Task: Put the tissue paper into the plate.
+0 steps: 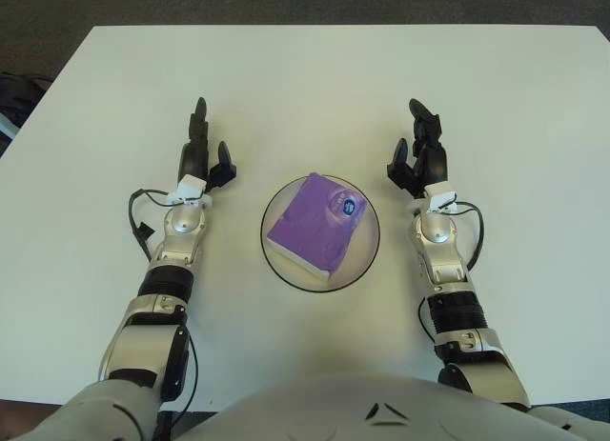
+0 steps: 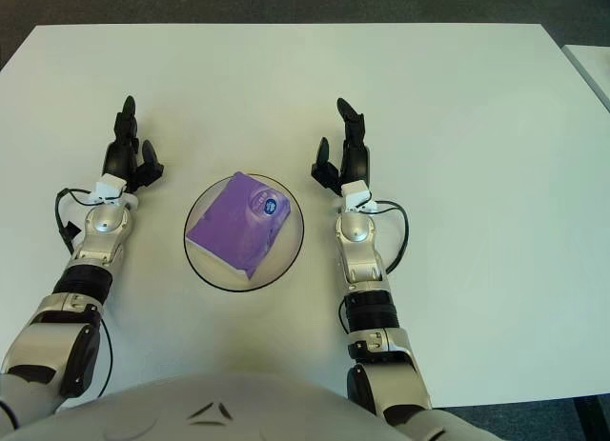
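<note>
we see a purple tissue paper pack (image 1: 317,222) lying flat inside the round plate (image 1: 277,263), tilted a bit so one corner points toward the far side of the white table (image 1: 305,70). the pack sits within the plate's dark rim, a small blue and white label near its right far corner. the plate is at table centre, between our two hands.

left hand (image 1: 203,155) shows to the left of the plate, well apart from it, fingers stretched out and spread, gripping nothing. right hand (image 1: 419,158) shows to the right of the plate, near it but not touching, fingers also extended and loose, nothing in them. both hands point away from the body toward the far edge. we can't tell if either hand touches the table surface or hovers just over it. a thin black cable loops beside each wrist. forearms run back toward the torso at the bottom of the view.
</note>
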Controlling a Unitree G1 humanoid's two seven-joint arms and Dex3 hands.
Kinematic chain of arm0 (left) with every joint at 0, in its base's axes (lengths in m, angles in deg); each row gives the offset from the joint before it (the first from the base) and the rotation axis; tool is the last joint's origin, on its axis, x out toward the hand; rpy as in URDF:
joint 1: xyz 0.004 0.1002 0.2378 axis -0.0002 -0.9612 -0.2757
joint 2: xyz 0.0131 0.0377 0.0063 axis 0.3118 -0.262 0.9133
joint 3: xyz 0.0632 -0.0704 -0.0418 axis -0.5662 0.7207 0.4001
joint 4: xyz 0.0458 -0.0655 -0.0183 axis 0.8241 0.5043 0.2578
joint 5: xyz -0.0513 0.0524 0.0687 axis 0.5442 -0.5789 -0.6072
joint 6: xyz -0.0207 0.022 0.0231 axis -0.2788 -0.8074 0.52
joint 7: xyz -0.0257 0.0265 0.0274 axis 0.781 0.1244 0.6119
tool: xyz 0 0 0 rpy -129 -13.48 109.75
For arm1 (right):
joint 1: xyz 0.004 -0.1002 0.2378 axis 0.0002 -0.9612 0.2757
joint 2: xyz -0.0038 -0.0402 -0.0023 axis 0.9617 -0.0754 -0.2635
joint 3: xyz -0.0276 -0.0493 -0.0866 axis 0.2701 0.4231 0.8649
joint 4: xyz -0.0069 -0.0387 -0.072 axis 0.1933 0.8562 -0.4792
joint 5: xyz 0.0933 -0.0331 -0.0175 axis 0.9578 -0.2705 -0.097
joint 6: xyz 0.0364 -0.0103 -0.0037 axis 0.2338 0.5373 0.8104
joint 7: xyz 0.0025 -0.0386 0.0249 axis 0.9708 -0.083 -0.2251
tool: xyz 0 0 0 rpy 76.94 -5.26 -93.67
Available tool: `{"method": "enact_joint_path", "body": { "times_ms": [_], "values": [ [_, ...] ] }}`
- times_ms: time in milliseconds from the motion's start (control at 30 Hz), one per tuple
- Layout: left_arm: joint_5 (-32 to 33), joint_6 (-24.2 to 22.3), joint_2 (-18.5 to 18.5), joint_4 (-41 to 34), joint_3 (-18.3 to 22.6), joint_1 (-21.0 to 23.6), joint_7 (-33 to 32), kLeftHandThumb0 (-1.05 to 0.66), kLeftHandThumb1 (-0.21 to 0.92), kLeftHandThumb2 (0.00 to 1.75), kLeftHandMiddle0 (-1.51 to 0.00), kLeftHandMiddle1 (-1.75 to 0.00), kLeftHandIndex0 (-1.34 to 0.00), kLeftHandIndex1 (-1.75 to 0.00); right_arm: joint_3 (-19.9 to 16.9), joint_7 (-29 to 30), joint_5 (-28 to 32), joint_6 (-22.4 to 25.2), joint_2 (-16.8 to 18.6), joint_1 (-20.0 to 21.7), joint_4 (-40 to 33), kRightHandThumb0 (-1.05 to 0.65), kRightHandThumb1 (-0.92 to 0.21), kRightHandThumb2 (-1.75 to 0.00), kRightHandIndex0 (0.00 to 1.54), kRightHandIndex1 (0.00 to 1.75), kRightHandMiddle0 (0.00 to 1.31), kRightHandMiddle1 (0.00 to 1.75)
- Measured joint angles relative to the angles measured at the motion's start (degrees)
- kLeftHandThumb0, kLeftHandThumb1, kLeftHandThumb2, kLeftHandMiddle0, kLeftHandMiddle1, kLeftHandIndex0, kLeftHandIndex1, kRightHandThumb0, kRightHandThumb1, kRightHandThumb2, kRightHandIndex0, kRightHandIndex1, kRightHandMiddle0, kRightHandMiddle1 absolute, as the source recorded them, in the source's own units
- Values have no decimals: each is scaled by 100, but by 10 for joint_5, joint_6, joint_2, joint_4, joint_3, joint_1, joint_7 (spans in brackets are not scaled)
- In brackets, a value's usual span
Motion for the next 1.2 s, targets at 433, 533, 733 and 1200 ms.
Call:
{"method": "enact_joint_path", "body": {
  "times_ms": [433,533,733,1200],
  "values": [
    [0,-4,-1,-9,1,-8,0,-81,92,102,-5,-1,0,-9,4,1,0,14,6,-34,-14,-69,-92,-90,26,9,0,55],
    [0,-4,-1,-10,1,-9,0,-81,92,102,-6,-1,0,-10,5,1,0,14,7,-41,-20,-69,-92,-89,26,9,0,56],
    [-1,-4,-1,-12,2,-11,0,-80,92,102,-6,-1,0,-11,7,0,0,13,9,-53,-30,-68,-92,-88,28,10,0,59],
    [-2,-4,-2,-15,2,-13,0,-81,92,101,-5,-1,0,-12,12,-12,4,20,8,-71,-46,-68,-92,-85,28,10,0,61]
  ]
}}
